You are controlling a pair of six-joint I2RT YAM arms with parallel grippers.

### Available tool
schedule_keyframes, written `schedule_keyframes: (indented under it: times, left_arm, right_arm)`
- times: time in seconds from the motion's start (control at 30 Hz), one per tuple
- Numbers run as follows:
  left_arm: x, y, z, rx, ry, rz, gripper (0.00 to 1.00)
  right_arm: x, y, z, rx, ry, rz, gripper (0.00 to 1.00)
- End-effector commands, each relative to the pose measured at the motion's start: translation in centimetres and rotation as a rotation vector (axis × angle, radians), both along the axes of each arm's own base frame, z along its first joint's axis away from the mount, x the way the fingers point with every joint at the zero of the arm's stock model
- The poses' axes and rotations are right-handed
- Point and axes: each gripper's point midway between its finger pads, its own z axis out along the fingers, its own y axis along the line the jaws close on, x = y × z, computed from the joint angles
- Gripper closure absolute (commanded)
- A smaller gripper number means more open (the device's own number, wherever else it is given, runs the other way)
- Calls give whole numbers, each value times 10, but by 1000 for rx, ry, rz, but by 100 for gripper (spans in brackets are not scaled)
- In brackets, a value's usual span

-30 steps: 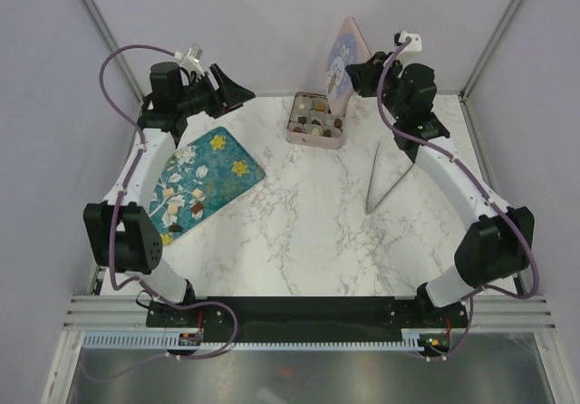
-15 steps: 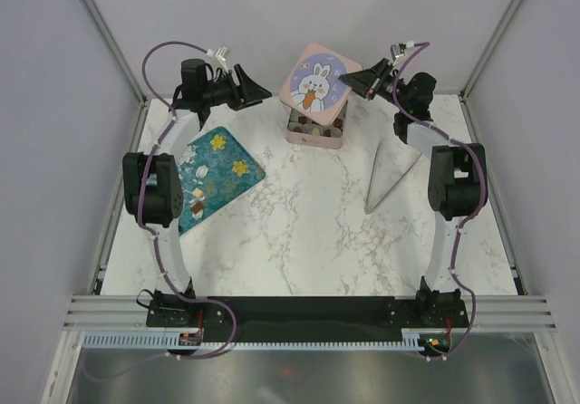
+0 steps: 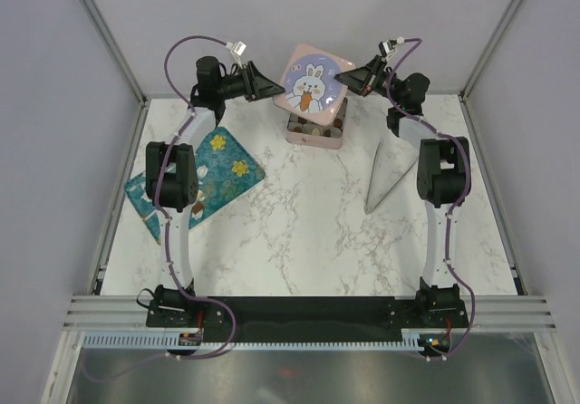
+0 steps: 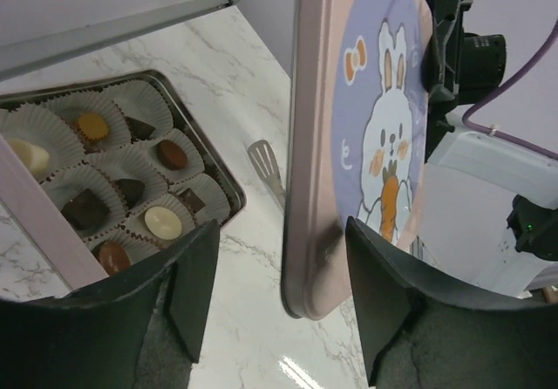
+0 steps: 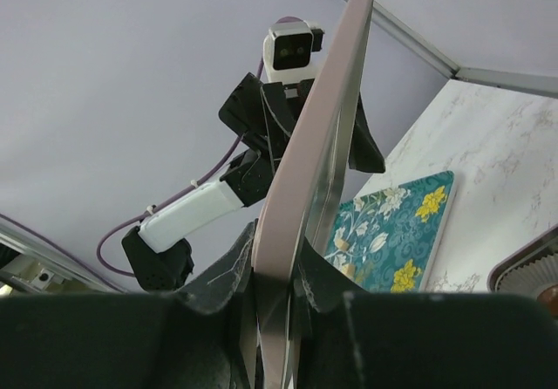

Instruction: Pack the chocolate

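Note:
The chocolate (image 4: 162,221) lies in paper cups in the open pink square tin (image 3: 314,136) at the back of the table: dark brown, reddish-brown and whitish pieces. A few more pieces (image 3: 196,206) lie on the teal floral tray (image 3: 216,164). My right gripper (image 3: 350,77) is shut on the edge of the pink bunny lid (image 3: 312,80) and holds it tilted above the tin. In the right wrist view the fingers (image 5: 238,265) pinch the lid's rim (image 5: 301,180). My left gripper (image 4: 281,228) is open, its jaws either side of the lid's opposite edge (image 4: 316,188).
Metal tongs (image 3: 384,176) lie on the marble table right of the tin; their tip (image 4: 264,160) shows under the lid in the left wrist view. The teal tray lies at the left. The back wall stands close behind the tin.
Both grippers moved down. The lid turned from edge-on to face-up over the tin. My left gripper moved right to the lid's left edge.

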Motion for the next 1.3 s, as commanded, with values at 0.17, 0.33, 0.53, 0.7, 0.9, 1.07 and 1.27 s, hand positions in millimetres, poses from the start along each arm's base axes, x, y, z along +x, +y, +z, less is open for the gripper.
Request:
schedule_keyframes:
  times: [0.17, 0.33, 0.53, 0.7, 0.9, 1.07, 1.27]
  left_arm:
    - [-5, -23, -2, -83, 2, -84, 66]
    - [-7, -29, -23, -117, 55, -48, 73]
    - [1, -28, -35, -207, 137, 19, 77]
    - [8, -26, -40, -286, 159, 43, 80]
    - [16, -23, -50, -326, 208, 81, 82]
    - [18, -23, -49, -366, 237, 99, 82]
    - [19, -18, -49, -423, 283, 154, 82]
  right_arm:
    - [11, 4, -17, -2, -5, 36, 90]
    - [40, -1, -47, -65, 101, -61, 69]
    - [50, -7, -74, -96, 229, -155, 56]
    - [52, -12, -106, -154, 341, -221, 49]
    - [38, -13, -104, -96, 354, -211, 49]
    - [22, -13, -87, 26, 316, -162, 47]
    - [14, -15, -76, 93, 302, -172, 41]
